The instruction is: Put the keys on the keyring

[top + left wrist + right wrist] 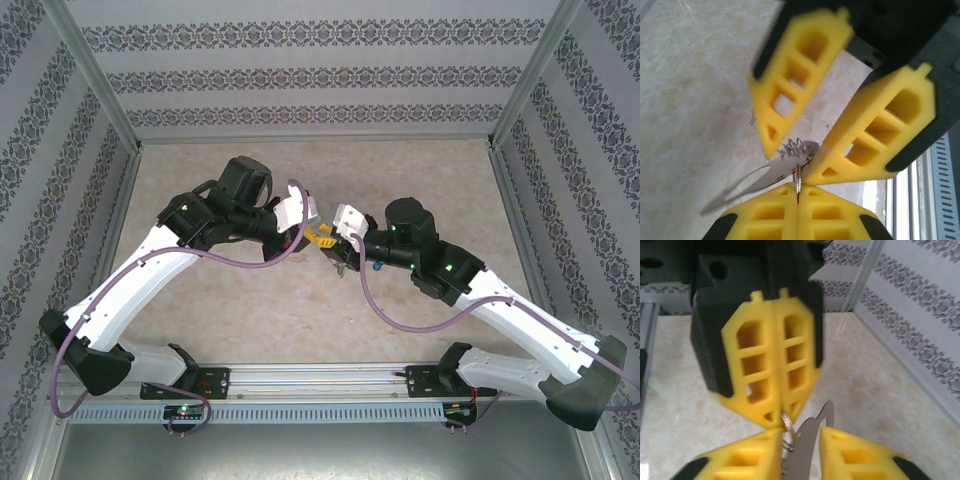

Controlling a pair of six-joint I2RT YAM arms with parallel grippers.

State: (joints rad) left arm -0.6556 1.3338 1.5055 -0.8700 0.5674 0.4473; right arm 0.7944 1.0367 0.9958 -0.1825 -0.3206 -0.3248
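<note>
The keyring (752,184) is a flat grey metal loop held in the air above the tabletop between my two grippers. My left gripper (798,190) is shut on a small split ring (798,176) at the loop's end, next to a bunch of small rings (799,146). My right gripper (802,432) is open, and the grey loop (810,447) passes between its yellow fingers (860,455). In the top view both grippers (316,236) (337,243) meet at mid-table. A blue speck (377,267) shows at my right wrist, too small to tell what it is, or whether it lies, hangs or is part of the arm.
Beige tabletop (300,310) lies under both arms. Patterned walls and metal posts (515,95) close in the back and sides. The arms' base rail (320,385) runs along the near edge.
</note>
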